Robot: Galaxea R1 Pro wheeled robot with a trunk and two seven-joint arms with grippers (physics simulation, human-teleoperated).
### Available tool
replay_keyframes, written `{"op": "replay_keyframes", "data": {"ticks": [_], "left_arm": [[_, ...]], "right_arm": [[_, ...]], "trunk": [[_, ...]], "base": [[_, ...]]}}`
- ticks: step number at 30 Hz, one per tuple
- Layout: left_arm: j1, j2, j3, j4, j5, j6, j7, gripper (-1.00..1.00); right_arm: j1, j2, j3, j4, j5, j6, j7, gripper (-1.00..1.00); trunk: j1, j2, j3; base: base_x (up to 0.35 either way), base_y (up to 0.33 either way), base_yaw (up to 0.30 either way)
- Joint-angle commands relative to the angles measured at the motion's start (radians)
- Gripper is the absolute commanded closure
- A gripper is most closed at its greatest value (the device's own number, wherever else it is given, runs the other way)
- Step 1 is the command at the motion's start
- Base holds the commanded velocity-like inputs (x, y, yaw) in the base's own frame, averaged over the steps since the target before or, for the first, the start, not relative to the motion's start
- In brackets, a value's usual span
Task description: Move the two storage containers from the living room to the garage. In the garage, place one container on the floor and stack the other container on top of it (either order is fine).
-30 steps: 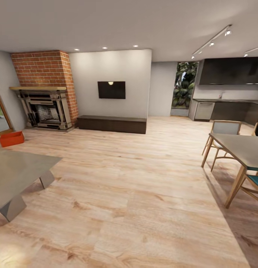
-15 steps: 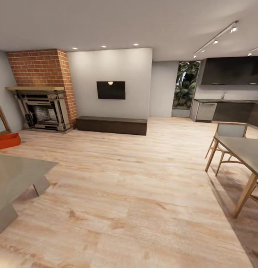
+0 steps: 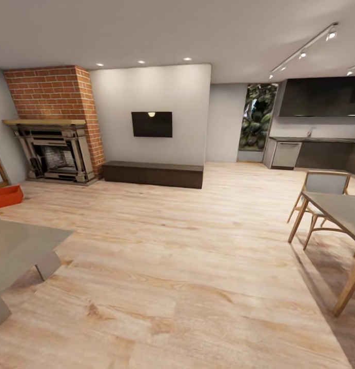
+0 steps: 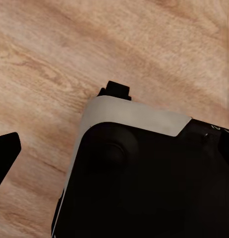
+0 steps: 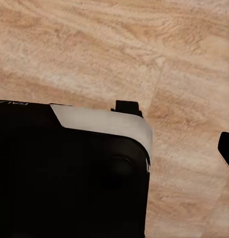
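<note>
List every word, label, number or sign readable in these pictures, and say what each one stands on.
No text can be read with certainty.
Right wrist view: faint pale lettering on the robot's black body, cut by the picture's edge, too blurred to read.
Left wrist view: small pale marks on the black body, too small to read.
Head view: the wall-mounted TV, brick fireplace and red-orange storage container carry no visible writing.

Both wrist cameras look down past the robot's black-and-white base [image 4: 144, 173], one dark fingertip [image 4: 5, 153] of the left gripper and one [image 5: 226, 148] of the right at frame edge.
</note>
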Motion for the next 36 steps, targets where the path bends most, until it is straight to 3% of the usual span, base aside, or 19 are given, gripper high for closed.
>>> {"op": "replay_keyframes", "data": {"ticks": [1, 16, 36], "left_arm": [[0.0, 0.0, -0.006, -0.003, 0.007, 0.006, 0.004, -1.0], [0.0, 0.0, -0.006, -0.003, 0.006, 0.006, 0.004, -1.0], [0.0, 0.0, -0.006, -0.003, 0.006, 0.006, 0.004, -1.0]], "right_arm": [[-0.001, 0.0, 0.007, 0.003, -0.004, -0.006, 0.003, -1.0], [-0.001, -0.002, 0.004, 0.003, -0.007, -0.008, 0.002, -1.0], [-0.001, -0.005, 0.001, 0.003, -0.014, -0.01, 0.003, -1.0]], "trunk": [[0.001, -0.001, -0.001], [0.001, -0.001, -0.001], [0.001, -0.001, -0.001]], "base": [[0.325, 0.0, 0.0], [0.325, 0.0, 0.002], [0.325, 0.0, 0.203]]}}
